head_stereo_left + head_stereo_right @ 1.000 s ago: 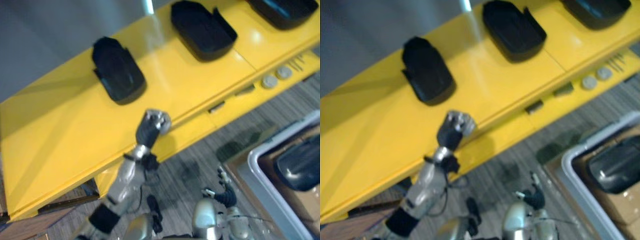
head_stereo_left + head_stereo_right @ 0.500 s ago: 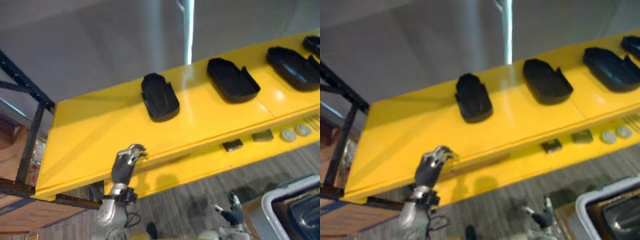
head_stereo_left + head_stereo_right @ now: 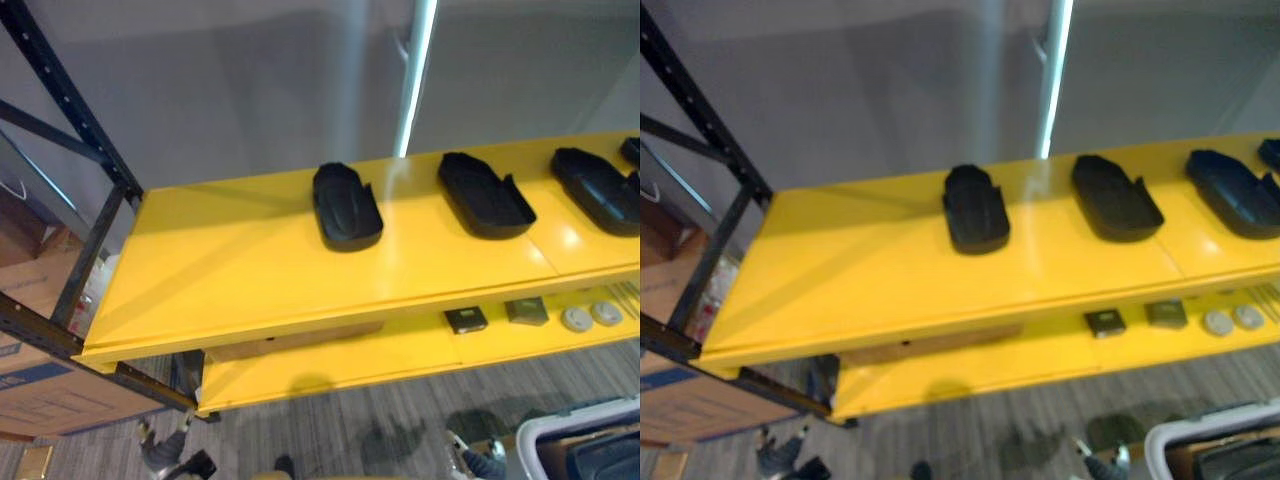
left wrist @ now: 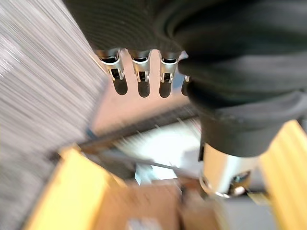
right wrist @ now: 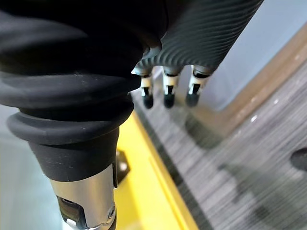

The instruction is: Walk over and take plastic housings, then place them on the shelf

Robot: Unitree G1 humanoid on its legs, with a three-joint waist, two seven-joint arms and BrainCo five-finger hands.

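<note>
On the yellow shelf [image 3: 230,270], the leftmost plastic housing [image 3: 347,205] lies near the middle of the board. The second plastic housing [image 3: 485,193] sits to its right and the third plastic housing [image 3: 597,188] farther right. The fourth plastic housing [image 3: 633,150] is cut off at the right edge. All are black and lie well apart in a row. Underneath, the lower shelf [image 3: 330,365] carries two small square parts [image 3: 466,319] and two pale round discs [image 3: 576,318] towards its right end. A black rack frame [image 3: 70,100] rises at the left, with a cardboard box [image 3: 40,395] beside it, low down. In the near right corner a white bin [image 3: 560,420] stands on the grey carpet [image 3: 330,430] with another dark housing [image 3: 605,462] inside. The left robot hand [image 4: 139,79] hangs with its fingers loose and uncurled, holding nothing. The right robot hand [image 5: 166,88] hangs the same way over the carpet, fingers straight and empty, beside a yellow shelf edge.
</note>
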